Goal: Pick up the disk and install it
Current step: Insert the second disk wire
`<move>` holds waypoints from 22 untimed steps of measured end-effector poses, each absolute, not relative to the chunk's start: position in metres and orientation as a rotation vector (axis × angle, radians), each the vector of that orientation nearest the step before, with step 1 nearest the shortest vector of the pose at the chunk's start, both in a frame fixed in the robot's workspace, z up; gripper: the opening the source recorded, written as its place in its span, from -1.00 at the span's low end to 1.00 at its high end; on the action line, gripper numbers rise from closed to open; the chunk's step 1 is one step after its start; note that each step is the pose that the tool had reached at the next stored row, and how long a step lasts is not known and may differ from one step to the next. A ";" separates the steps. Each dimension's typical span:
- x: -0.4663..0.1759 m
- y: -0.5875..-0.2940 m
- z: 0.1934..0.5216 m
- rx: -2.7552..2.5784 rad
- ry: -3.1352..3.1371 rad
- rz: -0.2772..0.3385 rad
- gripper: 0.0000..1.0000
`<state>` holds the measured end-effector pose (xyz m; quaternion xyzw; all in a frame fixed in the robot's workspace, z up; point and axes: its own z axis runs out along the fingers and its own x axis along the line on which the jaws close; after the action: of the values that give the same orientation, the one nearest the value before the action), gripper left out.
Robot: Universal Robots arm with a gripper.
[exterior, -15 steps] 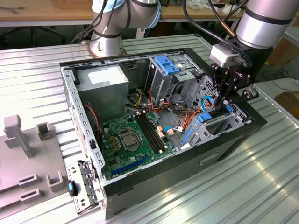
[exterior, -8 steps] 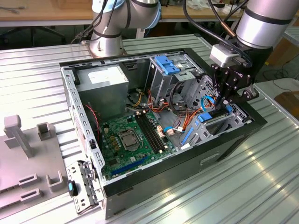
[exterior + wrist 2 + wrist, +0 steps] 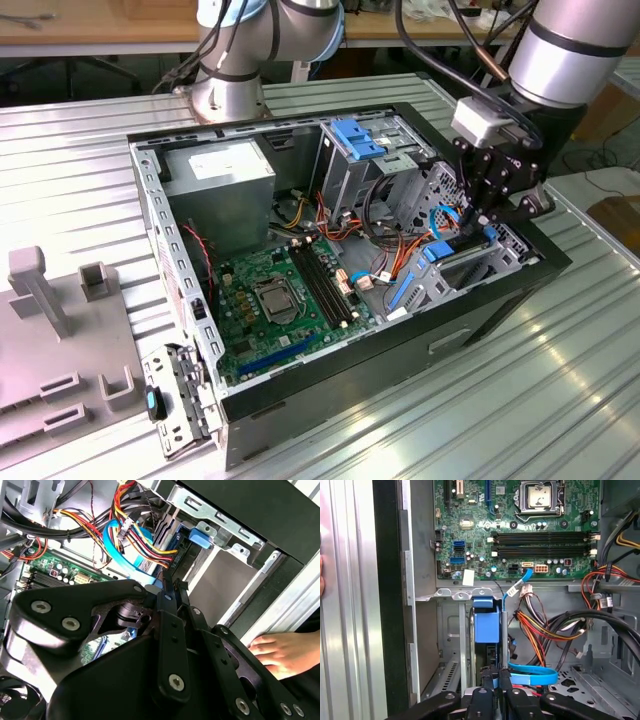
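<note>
The gripper [image 3: 487, 222] was seen lowered into the drive-bay corner of the open computer case [image 3: 400, 345], fingers pinched nearly together on the edge of the disk [image 3: 485, 625], which was stood on edge in its blue carrier, partway into the bay slot near the case wall. So the drive was held, apparently not yet seated, though that's judged only from how it sat. Trouble could be caused by the loose blue cable [image 3: 532, 675] and the bundle of coloured wires [image 3: 540, 627] just beside the slot, easily snagged or pinched. A rail could get jammed if the carrier was tilted. Also, a person's hand [image 3: 280, 652] was rested on the table, near the arm.
</note>
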<state>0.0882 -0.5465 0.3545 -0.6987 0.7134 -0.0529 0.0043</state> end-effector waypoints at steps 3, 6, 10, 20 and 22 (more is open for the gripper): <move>0.088 -0.550 0.354 -2.180 2.240 -0.160 -0.68; 0.088 -0.550 0.353 -2.170 2.241 -0.149 -0.68; 0.088 -0.550 0.352 -2.161 2.234 -0.147 -0.68; 0.085 -0.552 0.348 -2.143 2.216 -0.140 -0.68; 0.085 -0.552 0.348 -2.143 2.215 -0.139 -0.68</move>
<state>0.0846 -0.5522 0.3477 -0.6945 0.7175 -0.0450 0.0283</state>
